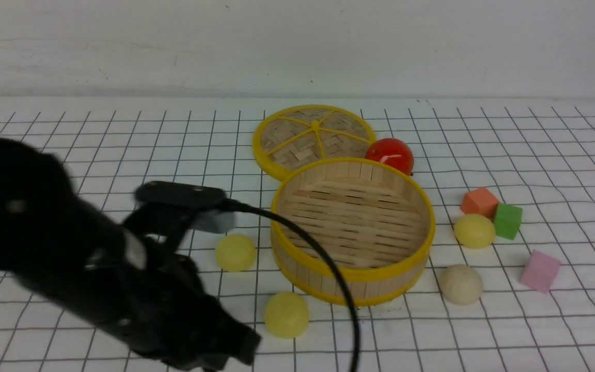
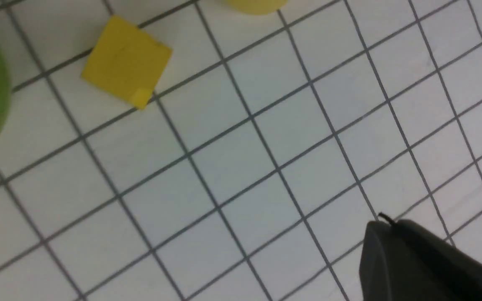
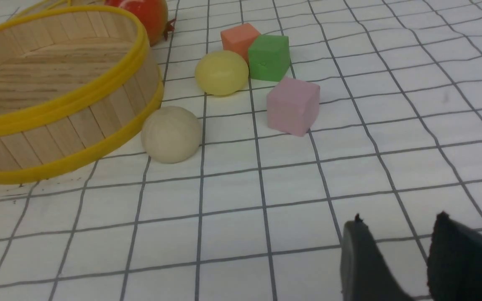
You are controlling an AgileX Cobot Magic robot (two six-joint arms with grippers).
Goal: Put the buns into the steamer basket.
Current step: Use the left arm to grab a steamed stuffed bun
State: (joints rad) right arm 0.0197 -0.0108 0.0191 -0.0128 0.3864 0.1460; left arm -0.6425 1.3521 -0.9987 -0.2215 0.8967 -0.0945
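Nothing in the basket [image 1: 354, 275] yet (four buns [image 1: 286, 314] loose on the table [image 1: 535, 155]); left end effector [image 2: 385, 246] together, right end effector [image 3: 399, 234] apart, beige bun [image 3: 171, 133] ahead.

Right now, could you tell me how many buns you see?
4: two yellow buns left of the steamer basket, another by the green cube, a beige bun nearer. The arm may hide more.

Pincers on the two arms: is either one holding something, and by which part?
Nothing is held. The left pincer is shut with nothing in it; the right pincer stands open with an empty gap.
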